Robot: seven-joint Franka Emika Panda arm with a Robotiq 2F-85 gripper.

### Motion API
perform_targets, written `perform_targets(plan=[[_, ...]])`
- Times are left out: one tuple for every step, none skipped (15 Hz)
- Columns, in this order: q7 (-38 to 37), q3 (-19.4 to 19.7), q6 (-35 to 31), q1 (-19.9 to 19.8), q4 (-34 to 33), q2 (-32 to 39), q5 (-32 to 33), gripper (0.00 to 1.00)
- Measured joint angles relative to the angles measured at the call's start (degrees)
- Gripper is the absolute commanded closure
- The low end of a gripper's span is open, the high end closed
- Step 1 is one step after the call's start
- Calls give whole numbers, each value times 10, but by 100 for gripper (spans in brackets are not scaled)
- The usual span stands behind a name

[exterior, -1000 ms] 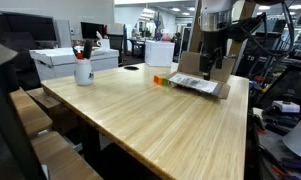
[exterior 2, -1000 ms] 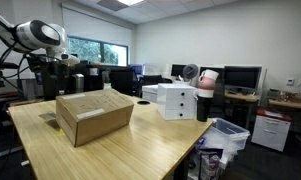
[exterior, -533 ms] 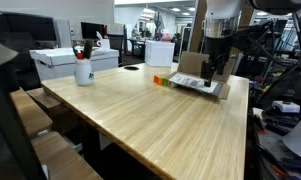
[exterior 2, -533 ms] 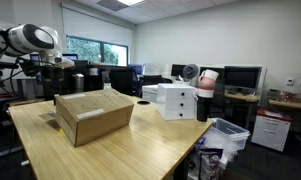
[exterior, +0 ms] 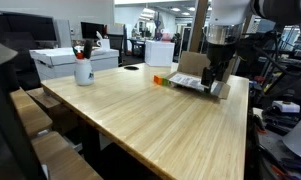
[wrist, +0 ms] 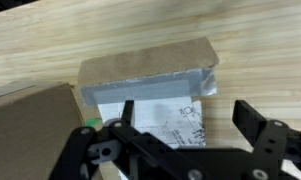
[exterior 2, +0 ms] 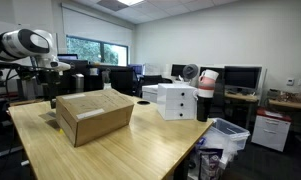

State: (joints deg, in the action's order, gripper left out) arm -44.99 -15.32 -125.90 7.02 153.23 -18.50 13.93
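A cardboard box (exterior 2: 93, 115) lies on the wooden table (exterior: 140, 115), with its flaps (exterior: 195, 83) open toward the table's far end. In the wrist view the box (wrist: 140, 65) shows a grey lining and a printed white sheet (wrist: 175, 115) at its mouth. My gripper (wrist: 188, 118) hangs open just above that sheet, its black fingers (wrist: 252, 120) spread on either side with nothing between them. In an exterior view the gripper (exterior: 218, 78) is right over the flaps. The arm (exterior 2: 30, 44) rises behind the box.
A white mug (exterior: 83, 70) with pens stands near the table's left edge, and a small coloured block (exterior: 162, 80) beside the flaps. White boxes (exterior 2: 173, 100) stand on the table, a fan (exterior 2: 190, 72) and a bin (exterior 2: 225, 135) off it. Desks and monitors fill the background.
The arm has come down and shifted a little sideways, bringing the gripper closer over the box's open end. The jaws have stayed wide.
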Motion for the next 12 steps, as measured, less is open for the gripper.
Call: perform_targets(plan=[[-3, -2, -6, 0, 4, 0, 0, 0], [-7, -6, -13, 0, 9, 0, 0, 0], [-9, -8, -16, 0, 11, 0, 0, 0], [-14, -10, -23, 0, 15, 0, 1, 0], [-19, -13, -29, 0, 19, 0, 3, 0], [-23, -15, -34, 0, 22, 0, 5, 0], [-32, -20, -42, 0, 28, 0, 9, 0], [-41, -25, -50, 0, 34, 0, 16, 0], [-53, -29, -57, 0, 40, 0, 28, 0], [-62, -32, -63, 0, 43, 0, 36, 0], [-72, -34, -69, -1, 46, 0, 46, 0], [-88, -38, -78, -1, 50, 0, 62, 0]])
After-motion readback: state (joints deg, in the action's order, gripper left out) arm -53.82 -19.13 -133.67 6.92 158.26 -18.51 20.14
